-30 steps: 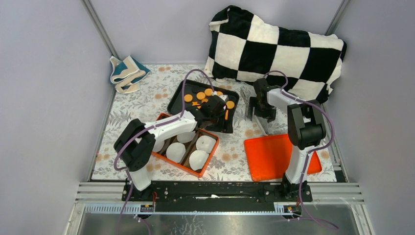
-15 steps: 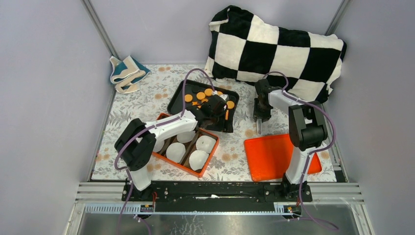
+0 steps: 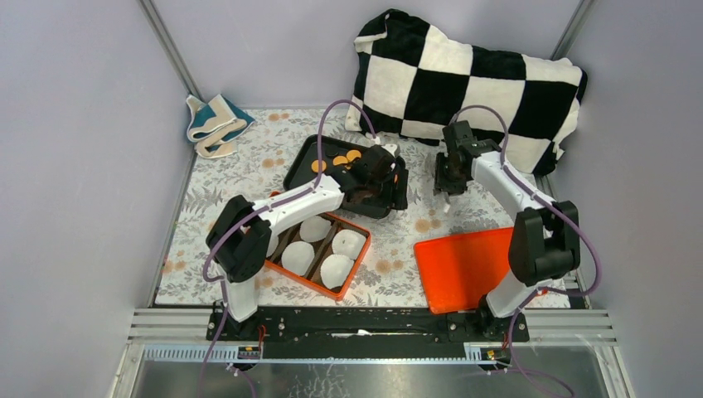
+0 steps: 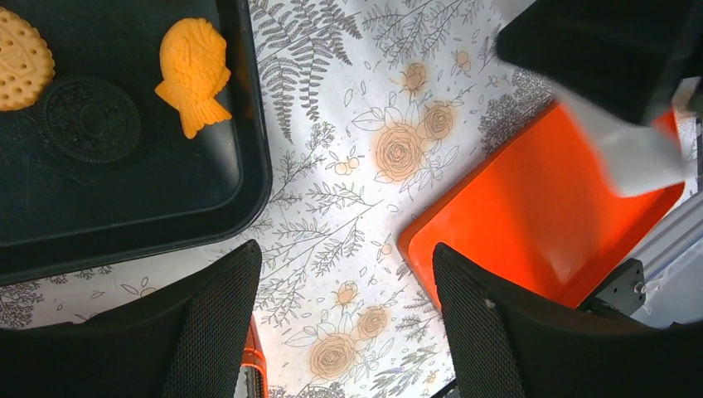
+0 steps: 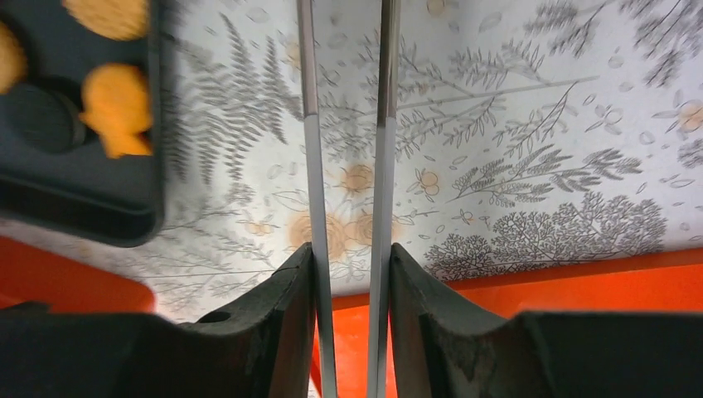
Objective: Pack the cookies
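Note:
Several orange-yellow cookies [image 3: 340,159] lie in a black tray [image 3: 297,174] at mid table. The left wrist view shows a fish-shaped cookie [image 4: 193,73], a round cookie [image 4: 21,58] and a dark round one [image 4: 89,118]. My left gripper [image 3: 390,181] hovers open past the tray's right edge, over bare cloth, with nothing between its fingers [image 4: 224,332]. My right gripper [image 3: 448,170] is shut on metal tongs [image 5: 308,166], whose two blades point down at the tablecloth right of the tray. The fish-shaped cookie [image 5: 116,108] also shows in the right wrist view.
An orange box [image 3: 278,267] with white paper liners [image 3: 336,269] sits in front of the tray. Its flat orange lid [image 3: 464,265] lies at the front right. A checkered pillow [image 3: 464,83] leans at the back, and a folded cloth [image 3: 215,123] lies back left.
My right gripper closed on the tongs and carried them up and toward the back. My left gripper moved right and back across the black tray, staying open.

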`<control>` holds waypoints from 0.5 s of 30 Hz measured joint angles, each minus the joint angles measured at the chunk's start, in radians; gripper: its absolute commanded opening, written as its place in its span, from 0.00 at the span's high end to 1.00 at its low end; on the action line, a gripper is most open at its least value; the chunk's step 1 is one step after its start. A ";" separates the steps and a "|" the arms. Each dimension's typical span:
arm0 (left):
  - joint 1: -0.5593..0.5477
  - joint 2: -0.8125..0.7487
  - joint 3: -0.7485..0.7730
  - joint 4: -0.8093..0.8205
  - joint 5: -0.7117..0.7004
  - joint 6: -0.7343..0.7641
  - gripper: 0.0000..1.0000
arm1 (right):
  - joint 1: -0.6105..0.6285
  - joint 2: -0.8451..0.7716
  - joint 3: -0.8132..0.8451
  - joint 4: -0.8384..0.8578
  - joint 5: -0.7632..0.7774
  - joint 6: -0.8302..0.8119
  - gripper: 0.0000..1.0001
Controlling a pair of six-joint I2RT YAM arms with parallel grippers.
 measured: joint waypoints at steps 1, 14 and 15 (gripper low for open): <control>0.000 0.003 0.002 0.000 0.000 0.000 0.20 | 0.000 -0.017 0.018 -0.006 -0.002 -0.001 0.63; 0.011 0.017 0.027 -0.030 -0.073 0.026 0.19 | 0.076 -0.208 0.041 -0.118 -0.005 0.011 0.65; 0.015 0.013 0.027 -0.037 -0.093 0.026 0.19 | 0.084 -0.219 0.041 -0.122 -0.005 0.012 0.65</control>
